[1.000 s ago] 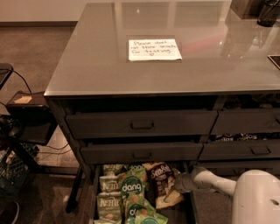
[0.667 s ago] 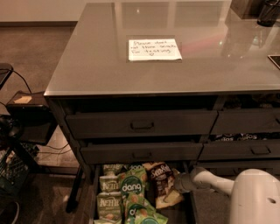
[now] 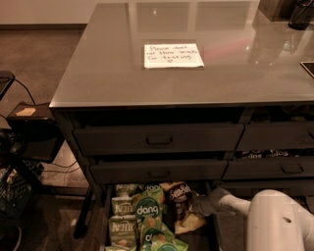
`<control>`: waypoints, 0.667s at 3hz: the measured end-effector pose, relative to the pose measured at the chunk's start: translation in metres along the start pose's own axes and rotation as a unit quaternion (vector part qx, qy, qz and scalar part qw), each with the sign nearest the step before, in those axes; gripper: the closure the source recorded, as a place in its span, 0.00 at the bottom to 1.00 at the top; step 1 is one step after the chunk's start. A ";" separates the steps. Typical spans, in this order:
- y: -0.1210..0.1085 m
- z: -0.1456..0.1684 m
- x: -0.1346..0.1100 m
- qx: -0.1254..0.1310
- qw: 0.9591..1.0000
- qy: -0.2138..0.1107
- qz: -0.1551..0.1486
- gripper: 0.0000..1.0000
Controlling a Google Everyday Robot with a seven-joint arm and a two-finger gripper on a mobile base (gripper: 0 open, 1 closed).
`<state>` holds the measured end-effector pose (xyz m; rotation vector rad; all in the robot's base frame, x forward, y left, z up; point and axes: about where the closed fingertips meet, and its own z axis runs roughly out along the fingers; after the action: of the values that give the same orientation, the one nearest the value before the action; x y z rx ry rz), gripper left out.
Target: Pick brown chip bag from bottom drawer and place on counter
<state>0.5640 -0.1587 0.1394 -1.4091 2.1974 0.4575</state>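
The bottom drawer stands open at the foot of the cabinet and holds several snack bags. The brown chip bag lies in its right half, dark with white script and a tan lower edge. My gripper reaches in from the right on a white arm and sits against the bag's right side. The counter is the glossy grey top above, with a white handwritten note on it.
Green "dang" and "Kettle" bags fill the drawer's left half. Two handled drawers sit shut above it. Dark objects stand at the counter's far right corner. A black stand and crate with cables are at the left.
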 end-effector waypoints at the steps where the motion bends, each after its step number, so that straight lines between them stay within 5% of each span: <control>1: -0.006 0.012 0.007 0.004 1.000 0.002 0.009 0.19; 2: -0.008 0.014 0.009 0.007 1.000 0.004 0.013 0.43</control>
<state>0.5715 -0.1615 0.1224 -1.3794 2.2223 0.4453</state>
